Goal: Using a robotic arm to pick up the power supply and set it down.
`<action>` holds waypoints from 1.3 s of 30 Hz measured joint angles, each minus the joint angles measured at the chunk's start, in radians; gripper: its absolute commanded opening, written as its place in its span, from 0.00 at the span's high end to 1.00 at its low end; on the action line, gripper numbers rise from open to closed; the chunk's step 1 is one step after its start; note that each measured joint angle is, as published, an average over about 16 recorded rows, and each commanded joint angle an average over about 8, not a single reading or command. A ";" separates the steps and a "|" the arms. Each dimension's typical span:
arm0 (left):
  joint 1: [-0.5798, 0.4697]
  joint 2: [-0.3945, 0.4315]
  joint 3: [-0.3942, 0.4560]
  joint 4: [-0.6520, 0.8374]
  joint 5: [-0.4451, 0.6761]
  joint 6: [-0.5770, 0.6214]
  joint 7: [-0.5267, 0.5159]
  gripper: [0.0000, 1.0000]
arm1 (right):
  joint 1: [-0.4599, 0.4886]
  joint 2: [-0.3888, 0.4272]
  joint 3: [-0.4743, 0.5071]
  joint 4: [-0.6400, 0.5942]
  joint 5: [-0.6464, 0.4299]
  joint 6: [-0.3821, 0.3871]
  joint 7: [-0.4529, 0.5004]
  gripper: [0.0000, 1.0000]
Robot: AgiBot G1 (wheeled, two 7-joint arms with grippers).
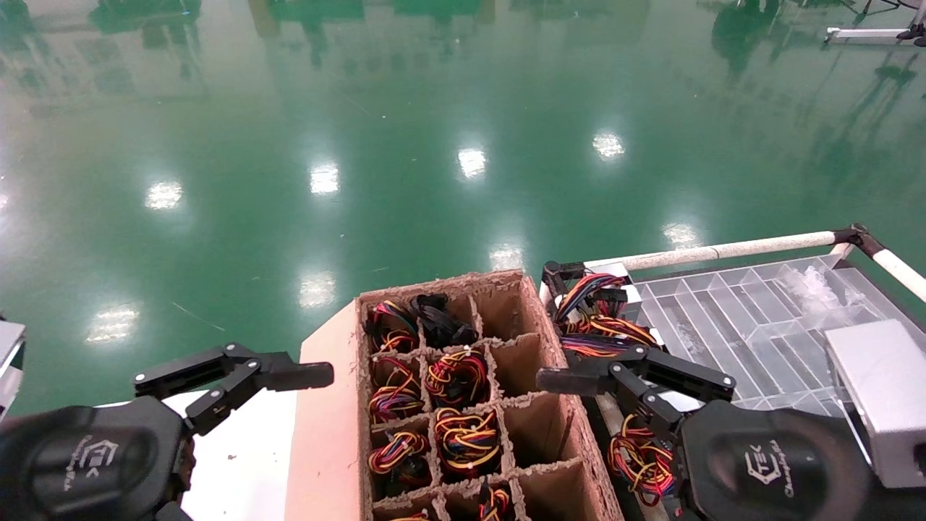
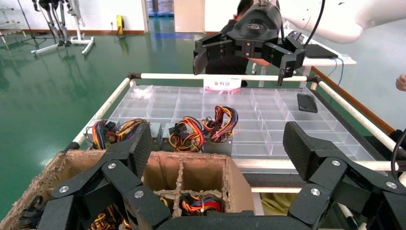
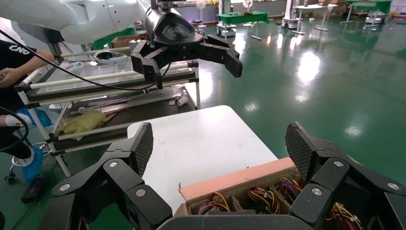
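Note:
Several power supplies stand in the cells of the brown cardboard divider box (image 1: 340, 434), wire bundles (image 1: 456, 376) upward. More power supplies (image 2: 218, 146) with red, yellow and black wires (image 1: 593, 325) stand on the clear tray's near edge, just past the box. My left gripper (image 1: 304, 423) hovers open beside the box's left flap, over the white table (image 3: 201, 143), holding nothing. My right gripper (image 1: 564, 434) hovers open above the box's right wall, also holding nothing. The left wrist view shows its fingers (image 2: 139, 148) spread wide, and the right wrist view shows the same of its own fingers (image 3: 299, 148).
The clear divided tray (image 1: 752, 318) sits inside a white pipe rail (image 1: 723, 251). A flat black item (image 2: 306, 103) lies in it. A light-grey box (image 1: 879, 394) sits by my right wrist. A person (image 3: 14, 62) sits beside the tray cart. Green floor lies ahead.

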 measured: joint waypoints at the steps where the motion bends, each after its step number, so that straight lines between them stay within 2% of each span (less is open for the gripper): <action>1: 0.000 0.000 0.000 0.000 0.000 0.000 0.000 1.00 | 0.000 0.000 0.000 0.000 0.000 0.000 0.000 0.00; 21: 0.000 0.000 0.000 0.000 0.000 0.000 0.000 1.00 | -0.010 0.002 -0.008 -0.001 -0.027 0.015 -0.004 0.00; 36: 0.000 0.000 0.000 0.000 0.000 0.000 0.000 1.00 | -0.025 -0.030 -0.085 0.034 -0.217 0.101 -0.005 0.00; 37: 0.000 0.000 0.000 0.000 0.000 0.000 0.000 1.00 | -0.024 -0.035 -0.092 0.036 -0.233 0.108 -0.004 0.01; 39: 0.000 0.000 0.000 0.000 0.000 0.000 0.000 1.00 | -0.022 -0.046 -0.106 0.040 -0.264 0.122 0.000 0.16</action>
